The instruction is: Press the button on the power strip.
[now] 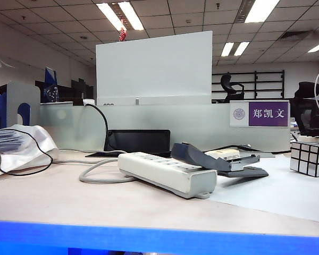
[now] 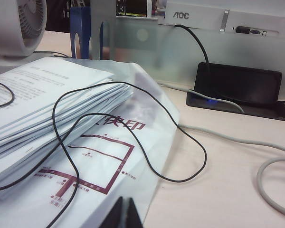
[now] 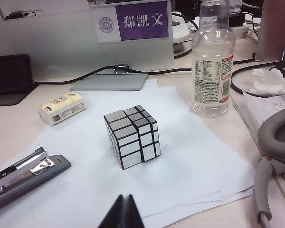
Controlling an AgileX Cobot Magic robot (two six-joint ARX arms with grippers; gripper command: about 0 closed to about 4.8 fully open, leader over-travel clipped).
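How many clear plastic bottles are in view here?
1: a clear plastic bottle with a white label stands upright on the desk beyond the silver mirror cube, seen only in the right wrist view. Others may be hidden.

An off-white power strip (image 1: pixel 167 173) is laid flat and slantwise at mid-table, its pale grey cable (image 1: pixel 98 171) looped leftward.

Bright, even light from ceiling panels (image 1: pixel 119 16); shadows on the bench (image 1: pixel 69 199) are soft. The exterior view is slightly hazy; both wrist views are sharper.
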